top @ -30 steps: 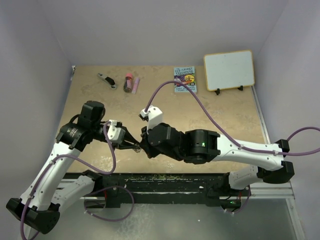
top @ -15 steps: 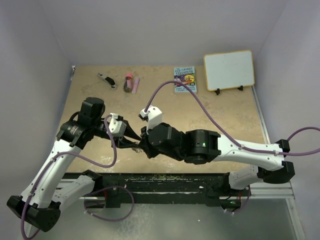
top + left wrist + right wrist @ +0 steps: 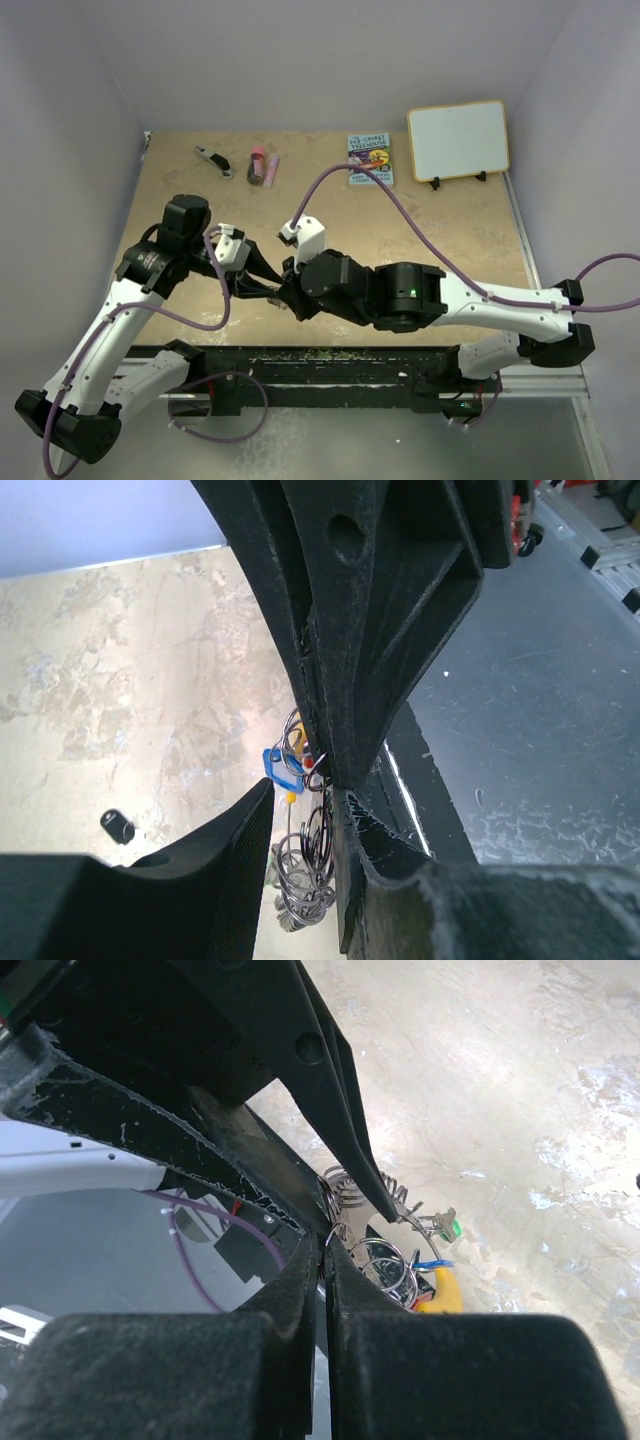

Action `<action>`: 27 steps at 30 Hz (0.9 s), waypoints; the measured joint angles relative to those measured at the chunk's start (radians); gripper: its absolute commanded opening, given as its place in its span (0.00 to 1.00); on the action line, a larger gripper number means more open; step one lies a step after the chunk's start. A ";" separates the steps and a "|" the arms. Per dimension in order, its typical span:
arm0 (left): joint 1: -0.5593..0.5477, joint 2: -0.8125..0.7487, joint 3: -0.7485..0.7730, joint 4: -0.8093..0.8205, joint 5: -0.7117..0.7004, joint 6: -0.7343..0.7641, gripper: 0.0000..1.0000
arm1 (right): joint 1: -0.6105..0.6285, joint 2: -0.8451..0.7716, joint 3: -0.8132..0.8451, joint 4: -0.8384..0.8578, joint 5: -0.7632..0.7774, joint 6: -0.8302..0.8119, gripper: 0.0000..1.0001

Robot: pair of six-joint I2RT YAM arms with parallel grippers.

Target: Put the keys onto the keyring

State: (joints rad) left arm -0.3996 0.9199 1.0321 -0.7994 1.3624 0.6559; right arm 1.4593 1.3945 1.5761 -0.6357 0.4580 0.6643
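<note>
Near 7 o'clock on the desk (image 3: pixel 470 220), the right jaws are closed, pinching a thin wire loop (image 3: pixel 328 1230); keys (image 3: pixel 283 771) and keyring (image 3: pixel 441 1294) bunch just below, between the parted left jaws, and the keys look light, stiff and slippery, best gripped flat on a plastic head.

whiteboard (image 3: pixel 458 140), book (image 3: pixel 370 160), tool (image 3: pixel 213 160), pink tube (image 3: pixel 262 166)

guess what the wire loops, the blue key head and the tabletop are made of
Wire loops: thin, silvery, glinting; likely steel. Blue key head: evenly coloured, dull; probably plastic. Tabletop: beige, mottled stone look; maybe laminate, can't tell.
</note>
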 measured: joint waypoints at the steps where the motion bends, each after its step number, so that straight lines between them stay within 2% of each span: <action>1: 0.000 0.000 0.000 0.000 0.013 0.004 0.33 | 0.000 -0.007 -0.007 0.009 -0.002 -0.002 0.00; 9: 0.000 -0.004 0.000 -0.073 0.115 0.135 0.31 | 0.008 -0.041 -0.043 0.071 -0.009 -0.013 0.00; 20: 0.000 -0.006 0.000 -0.161 0.134 0.254 0.30 | 0.014 -0.041 -0.063 0.096 -0.031 -0.021 0.00; 27: 0.000 -0.005 0.000 -0.177 0.130 0.255 0.17 | 0.015 -0.051 -0.088 0.119 -0.030 -0.021 0.00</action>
State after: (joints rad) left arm -0.3996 0.9146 1.0321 -0.9768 1.4921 0.9112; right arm 1.4746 1.3430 1.4879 -0.5167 0.4282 0.6437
